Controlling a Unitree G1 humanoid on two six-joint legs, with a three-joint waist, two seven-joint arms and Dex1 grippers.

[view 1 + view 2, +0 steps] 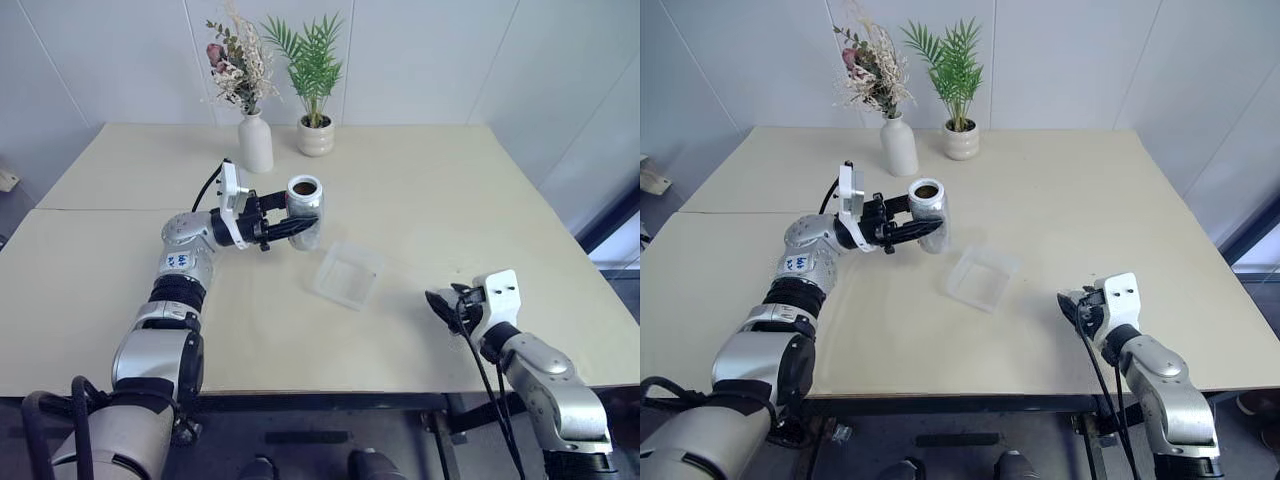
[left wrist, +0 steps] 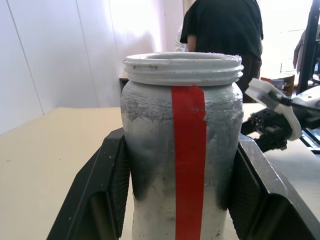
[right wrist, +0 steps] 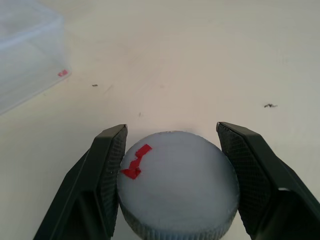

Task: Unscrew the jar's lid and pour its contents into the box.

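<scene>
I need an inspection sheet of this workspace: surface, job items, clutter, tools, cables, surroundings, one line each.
Surface: beige table, a few dark specks near the right tool.
Job's things: silvery-grey cylindrical jar with red stripe, open, upright, raised above the table; round grey lid with red mark, off the jar; transparent square plastic box on the table, between both arms.
Clutter: white vase with dried flowers and white ribbed pot with green plant at the far edge.
Grippers: left tool shut on the jar; right tool opening around the lid.
Cables: black cable along the right arm.
Surroundings: white walls; person in dark top behind.
</scene>
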